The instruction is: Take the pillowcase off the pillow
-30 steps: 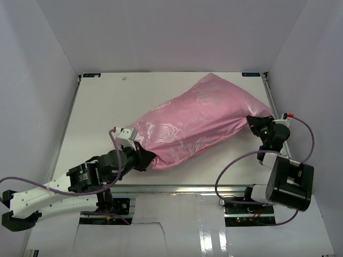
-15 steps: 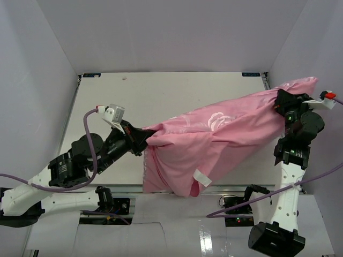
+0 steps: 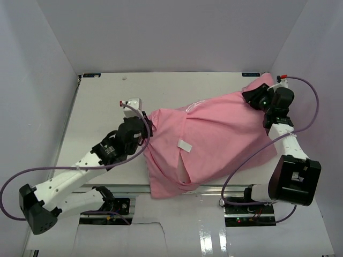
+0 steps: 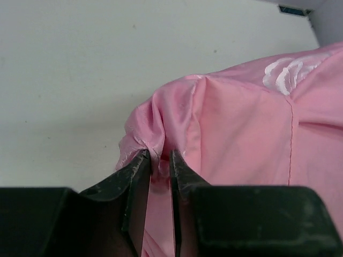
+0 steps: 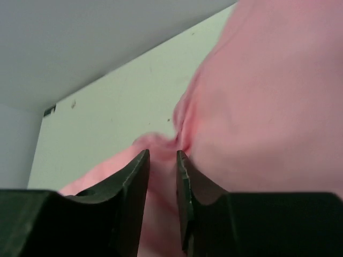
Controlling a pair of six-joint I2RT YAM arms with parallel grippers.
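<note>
Pillowcase (image 3: 214,134): pink, limp and creased; it is spread over the right half of the table (image 3: 102,107) and held at two opposite ends by the grippers; its lower corner is draped past the table's near edge.

Long axis: set on a diagonal, from the middle of the table up to the far right corner; the end at the left gripper points toward the near left, the other end toward the far right; the fabric is drawn fairly taut along the upper edge and sags in loose folds below it.

Left gripper (image 4: 159,160): clenched on a bunched fold at the near-left end of the pillowcase; in the left wrist view the fabric is seen pinched in the thin gap between the two dark fingers (image 4: 136,176); a stitched seam and a pale rose outline are seen further along the cloth.

Right gripper (image 5: 161,155): clenched on the far-right corner of the pillowcase; a pucker of pink cloth is gathered right at the fingertips; the jaws are nearly together.

White tag (image 3: 185,145): small, lying on the pink surface near the middle of the cloth, just above a pale slit in the folds.

Pillow: hidden; whether it is inside the cover cannot be told.
</note>
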